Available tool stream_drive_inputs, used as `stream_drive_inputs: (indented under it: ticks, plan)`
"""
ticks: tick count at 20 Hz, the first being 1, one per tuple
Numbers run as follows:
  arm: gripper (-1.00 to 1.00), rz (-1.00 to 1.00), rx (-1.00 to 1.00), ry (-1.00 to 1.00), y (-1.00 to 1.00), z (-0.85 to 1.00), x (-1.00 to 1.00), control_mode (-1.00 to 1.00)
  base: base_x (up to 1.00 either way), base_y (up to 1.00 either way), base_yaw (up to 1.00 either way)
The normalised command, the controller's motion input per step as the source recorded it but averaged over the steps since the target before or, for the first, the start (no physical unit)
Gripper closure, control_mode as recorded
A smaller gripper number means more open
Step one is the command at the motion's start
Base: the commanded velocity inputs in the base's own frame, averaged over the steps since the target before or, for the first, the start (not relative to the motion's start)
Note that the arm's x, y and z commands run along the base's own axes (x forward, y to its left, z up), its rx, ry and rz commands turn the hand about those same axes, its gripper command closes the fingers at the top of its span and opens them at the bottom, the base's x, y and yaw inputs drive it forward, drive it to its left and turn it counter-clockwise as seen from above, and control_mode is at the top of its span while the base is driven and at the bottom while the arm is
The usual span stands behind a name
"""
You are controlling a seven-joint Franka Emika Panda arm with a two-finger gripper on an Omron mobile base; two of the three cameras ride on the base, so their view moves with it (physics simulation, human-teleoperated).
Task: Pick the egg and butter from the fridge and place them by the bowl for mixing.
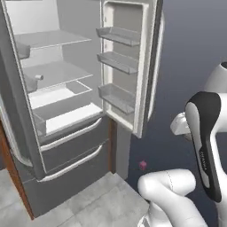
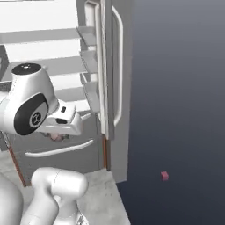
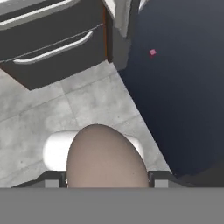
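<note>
One fridge (image 1: 66, 102) is seen with its door swung open, and two drawers (image 3: 57, 43) are counted below it. One egg (image 3: 107, 157) is seen. The arm is bent low in front of the fridge, with the hand pointed down at the floor (image 3: 87, 105). The egg is pinched between the two fingertips (image 3: 52, 179) of the gripper (image 3: 107, 180), above the floor.

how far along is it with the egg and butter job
Done: the fridge stands open and the egg is out. In hand: the gripper holds the egg between its fingers, low over the grey floor by the drawers. Left: set the egg by the bowl, then fetch the butter; neither can be made out here.
</note>
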Motion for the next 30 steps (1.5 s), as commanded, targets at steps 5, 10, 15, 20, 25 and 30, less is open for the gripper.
stream_drive_inputs:
  ticks: [5,10,15,20,25,30]
  plan:
    - [1.0,0.0,0.0,0.0,0.0,0.0,0.0,1.0,-0.71,0.08,-0.93]
    - [1.0,0.0,0.0,0.0,0.0,0.0,0.0,1.0,-0.67,0.1,-0.94]
    - [1.0,0.0,0.0,0.0,0.0,0.0,0.0,1.0,-0.69,0.11,-0.93]
    - [1.0,0.0,0.0,0.0,0.0,0.0,0.0,1.0,-0.82,0.13,-0.9]
    - [1.0,0.0,0.0,0.0,0.0,0.0,0.0,1.0,-0.83,0.13,-0.89]
    - [1.0,0.0,0.0,0.0,0.0,0.0,0.0,1.0,-0.74,0.09,-0.89]
